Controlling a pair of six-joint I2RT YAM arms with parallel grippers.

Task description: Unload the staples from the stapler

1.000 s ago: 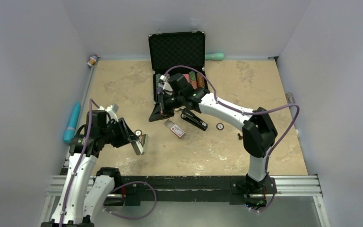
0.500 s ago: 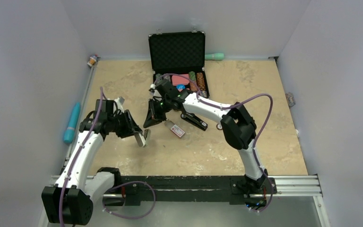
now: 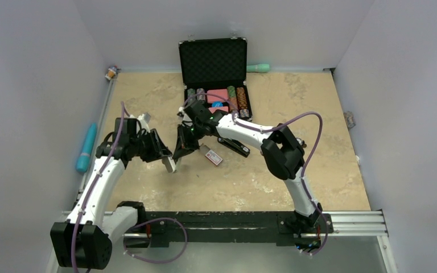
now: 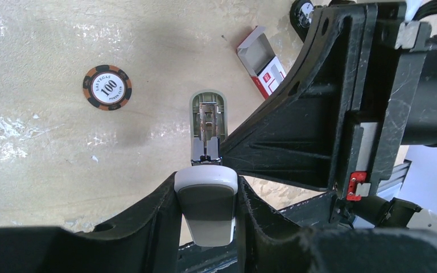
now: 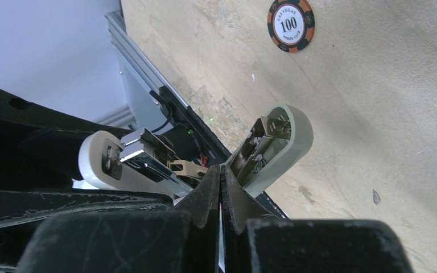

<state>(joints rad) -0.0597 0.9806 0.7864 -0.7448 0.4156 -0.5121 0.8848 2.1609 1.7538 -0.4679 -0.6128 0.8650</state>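
Observation:
My left gripper [image 4: 206,200] is shut on the white and grey base of a stapler [image 4: 206,213] that is hinged open. Its chrome magazine [image 5: 148,160] and pale green lid [image 5: 281,142] stand apart in a V. My right gripper [image 5: 221,177] is shut, and its tips sit in that V between the magazine and the lid. From above, both grippers meet left of centre, left [image 3: 169,165] and right [image 3: 178,152]. A slim black stapler [image 3: 234,146] lies untouched on the table in front of the right arm. The staples are hidden.
A small red and white box lies open beside the black stapler. A poker chip [image 4: 107,87] lies on the tan table. An open black case [image 3: 213,60] of chips stands at the back. A teal bar [image 3: 86,147] lies by the left wall.
The right arm swung left and down from the black stapler, and its gripper now sits at the held stapler. The left arm brought that stapler in toward the centre. The right jaws closed fully.

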